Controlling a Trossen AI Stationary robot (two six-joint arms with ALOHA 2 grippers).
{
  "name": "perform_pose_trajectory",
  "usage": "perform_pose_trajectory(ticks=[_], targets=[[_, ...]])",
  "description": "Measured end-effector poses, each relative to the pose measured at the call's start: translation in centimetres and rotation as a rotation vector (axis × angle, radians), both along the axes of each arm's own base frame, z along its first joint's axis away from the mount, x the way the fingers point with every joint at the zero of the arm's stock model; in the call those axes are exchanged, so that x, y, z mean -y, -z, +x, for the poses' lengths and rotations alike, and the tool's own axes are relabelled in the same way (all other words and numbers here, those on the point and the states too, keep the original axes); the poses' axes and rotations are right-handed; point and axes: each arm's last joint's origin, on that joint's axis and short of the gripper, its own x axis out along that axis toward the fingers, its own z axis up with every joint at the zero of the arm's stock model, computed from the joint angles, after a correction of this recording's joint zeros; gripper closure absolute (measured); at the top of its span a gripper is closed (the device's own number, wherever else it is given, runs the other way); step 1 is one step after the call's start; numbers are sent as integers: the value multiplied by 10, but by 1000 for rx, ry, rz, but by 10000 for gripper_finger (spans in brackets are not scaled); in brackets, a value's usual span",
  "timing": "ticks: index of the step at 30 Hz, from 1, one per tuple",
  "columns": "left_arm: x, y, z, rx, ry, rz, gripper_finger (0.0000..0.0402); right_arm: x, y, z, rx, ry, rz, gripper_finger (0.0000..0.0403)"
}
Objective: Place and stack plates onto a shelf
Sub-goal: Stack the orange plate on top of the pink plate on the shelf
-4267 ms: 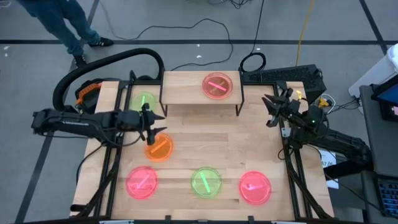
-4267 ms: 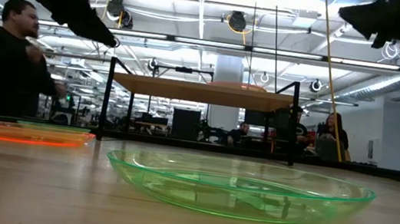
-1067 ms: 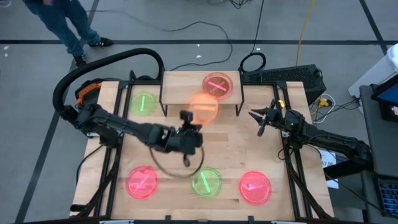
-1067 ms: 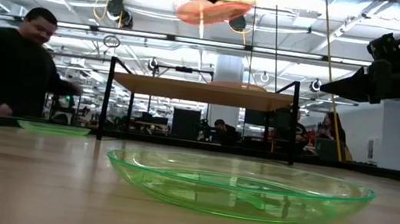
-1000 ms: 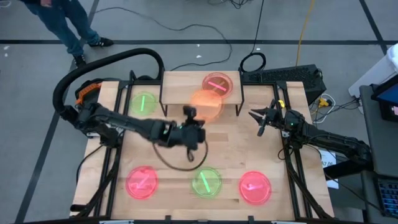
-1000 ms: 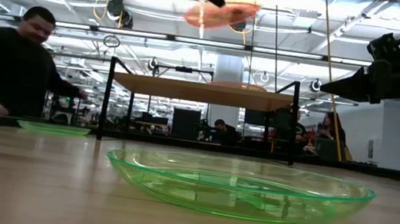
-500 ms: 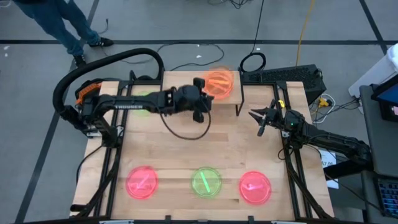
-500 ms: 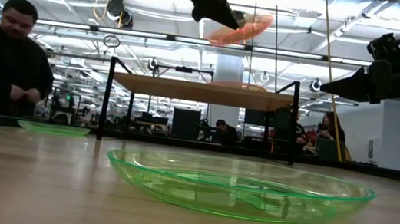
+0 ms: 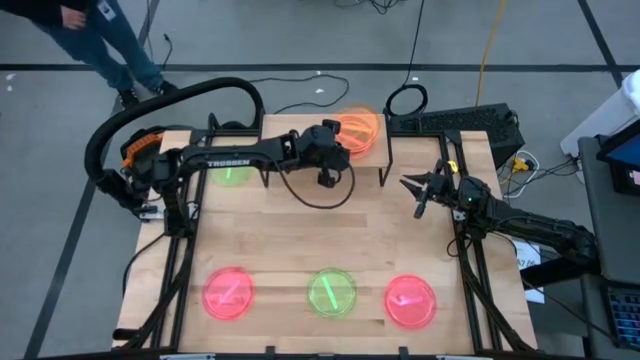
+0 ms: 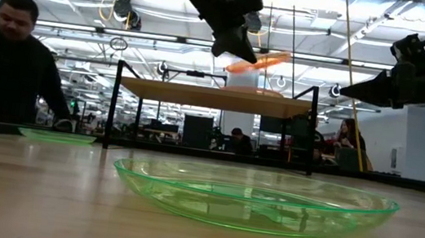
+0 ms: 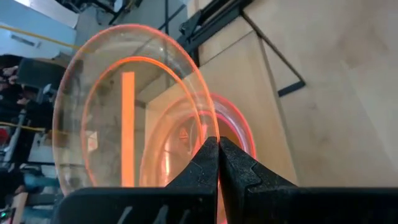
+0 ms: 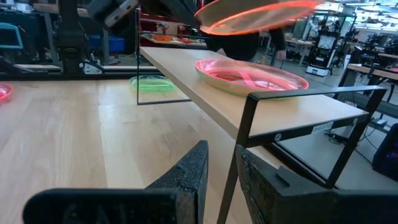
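Observation:
My left gripper (image 9: pixel 338 142) is shut on an orange plate (image 9: pixel 358 130) and holds it in the air over the right part of the shelf (image 9: pixel 290 140). A pink plate (image 12: pixel 249 74) lies flat on the shelf board right below the orange plate (image 12: pixel 255 15); the high view hides it. On the tabletop rest a green plate (image 9: pixel 232 168) at the far left and, in the near row, a pink plate (image 9: pixel 228 292), a green plate (image 9: pixel 331 292) and another pink plate (image 9: pixel 410 300). My right gripper (image 9: pixel 411 196) waits open to the right of the shelf. My left gripper pinches the orange plate's rim (image 11: pixel 208 121) on the side toward the table's left between its two shut fingers (image 11: pixel 242 171). The fingers come from the table's left, slanting down. The plate is clear of the shelf and tilted, its free edge (image 10: pixel 286 57) higher than the held edge.
The shelf's black legs (image 9: pixel 385 160) stand at its corners; one leg (image 12: pixel 239 149) is close in front of my right gripper. A person (image 10: pixel 6 59) stands beyond the table's far left corner. Bare wood (image 9: pixel 330 225) lies between the shelf and the near row.
My left gripper has picked up the orange plate from the left part of the tabletop and carried it toward the far edge and right, until it hangs over the shelf's pink plate. The plate has tipped, its free edge now raised. My right arm has moved down.

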Motion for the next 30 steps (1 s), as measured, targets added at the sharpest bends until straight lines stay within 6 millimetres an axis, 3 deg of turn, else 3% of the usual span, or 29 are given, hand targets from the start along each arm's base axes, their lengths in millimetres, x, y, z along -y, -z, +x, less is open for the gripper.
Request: perform_pose_trajectory(ticks=[30], targets=[[-18,6,-8,5,-12,-128,384,0,0,0,-1,0,0,332]])
